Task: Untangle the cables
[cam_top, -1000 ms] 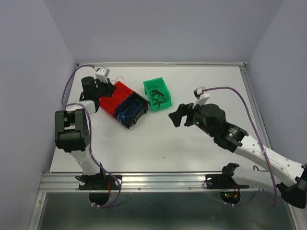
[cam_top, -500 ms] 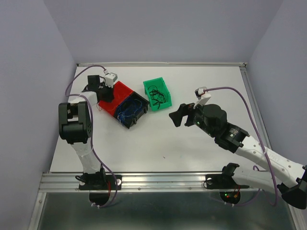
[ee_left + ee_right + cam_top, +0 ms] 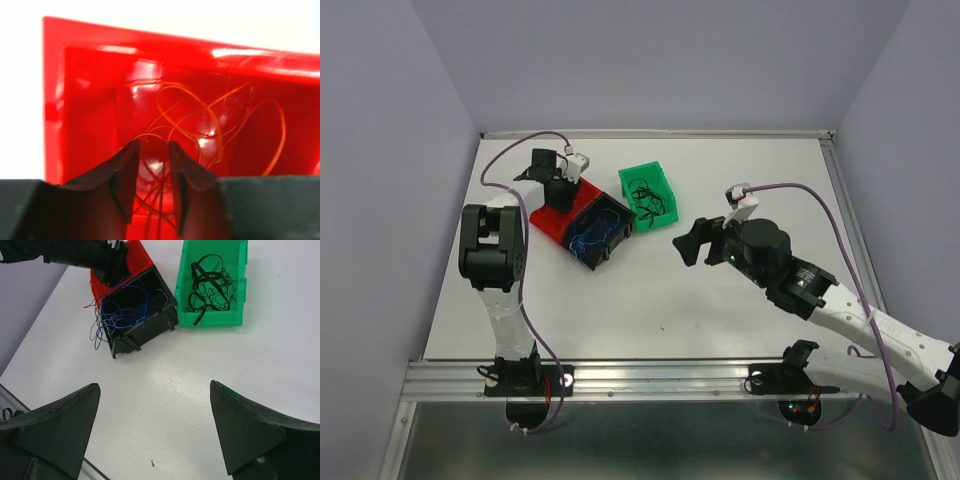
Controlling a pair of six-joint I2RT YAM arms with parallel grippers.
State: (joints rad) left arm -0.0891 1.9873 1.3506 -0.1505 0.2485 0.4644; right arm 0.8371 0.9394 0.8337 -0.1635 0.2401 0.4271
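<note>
**Left gripper (image 3: 154, 145) right over the red cables (image 3: 200, 115), deep in the red bin (image 3: 52, 75).**
Its jaws stand a little apart. Thin strands run through the gap, none clearly pinched, and the loops spread ahead across the bin floor. The right gripper (image 3: 153, 386) gapes wide over bare worktop (image 3: 165, 370), well apart from the blue cables (image 3: 125, 305) in the black bin (image 3: 145, 335) and the black cables (image 3: 210, 285) in the green bin (image 3: 185, 290). The left arm is nearer.

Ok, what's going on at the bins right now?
The left gripper reaches into the red bin, jaws slightly apart over the loose red cables. The right gripper hovers wide open above the table, holding nothing. Blue cables sit in the black bin, black cables in the green bin.
</note>
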